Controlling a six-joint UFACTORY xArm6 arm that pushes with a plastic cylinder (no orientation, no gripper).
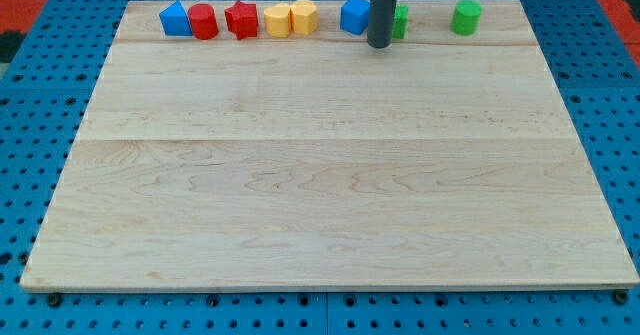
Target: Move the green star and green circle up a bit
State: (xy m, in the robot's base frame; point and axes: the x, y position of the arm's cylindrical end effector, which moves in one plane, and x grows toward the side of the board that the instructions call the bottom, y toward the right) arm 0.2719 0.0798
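So there's no claw on this arm, just a rod, and nothing gets grasped. My tip (pixel 379 45) sits near the view's top of the wooden worktop (pixel 330 195), touching or just beside the green star (pixel 400 21), which is half hidden behind the rod, so I'm only guessing at its shape. The green circle (pixel 466 17) stands apart toward the view's right, untouched.

Looks like I'm lining up on the star. Next I'd slide under it, on the view's bottom side, and nudge upward gently, since both greens already sit close to the top edge. Then do the same for the circle.

Watch out for the blue block (pixel 354 15) just left of the rod. Further left, well clear: yellow blocks (pixel 290 18), red star (pixel 241 19), red cylinder (pixel 203 21), blue triangle (pixel 175 19).
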